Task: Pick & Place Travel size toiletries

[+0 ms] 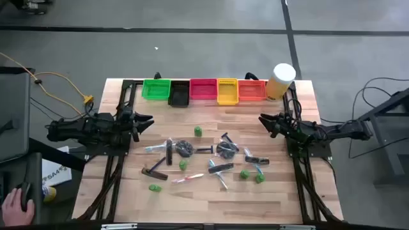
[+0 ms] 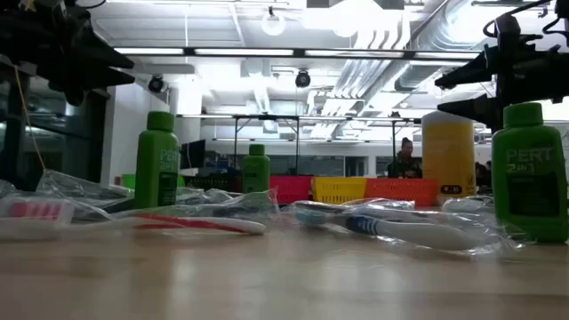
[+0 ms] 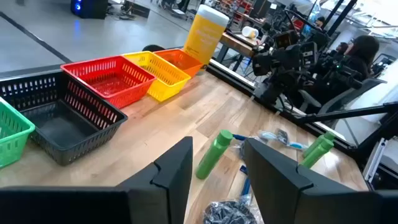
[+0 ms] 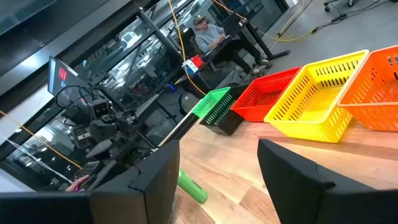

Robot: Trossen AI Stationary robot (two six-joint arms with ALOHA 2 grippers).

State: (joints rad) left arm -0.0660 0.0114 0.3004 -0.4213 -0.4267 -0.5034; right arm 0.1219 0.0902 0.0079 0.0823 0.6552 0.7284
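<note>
Left fingers: the left gripper (image 1: pixel 146 121) has its fingers (image 3: pixel 171 171) spread apart with nothing between them; it hangs over the left side of the desk (image 1: pixel 211 201), above the wood.
Right fingers: the right gripper (image 1: pixel 265 121) also stands parted and empty, fingers (image 4: pixel 292 168) clear of everything, over the desk's right side.
Nearest item: a little green bottle (image 1: pixel 198 131) stands upright between the two grippers, apart from both; the left wrist view shows it just beyond the finger gap (image 3: pixel 213 155).
Toiletries: the rest lie scattered across the middle and near part of the desk, with black combs (image 1: pixel 220 168), clear-wrapped toothbrushes (image 2: pixel 400 229), dark round discs (image 1: pixel 226 150) and more green bottles (image 1: pixel 154 188).
Standing bottles: from the low view, several green bottles stand upright (image 2: pixel 157 160).
Bins: a row along the far edge, green (image 1: pixel 156 89), black (image 1: pixel 179 94), red (image 1: pixel 203 89), yellow (image 1: pixel 227 91), orange (image 1: pixel 252 91).
Cylinder: a pale-yellow cylinder with a white lid (image 1: pixel 280 81) stands just beside the orange bin.
</note>
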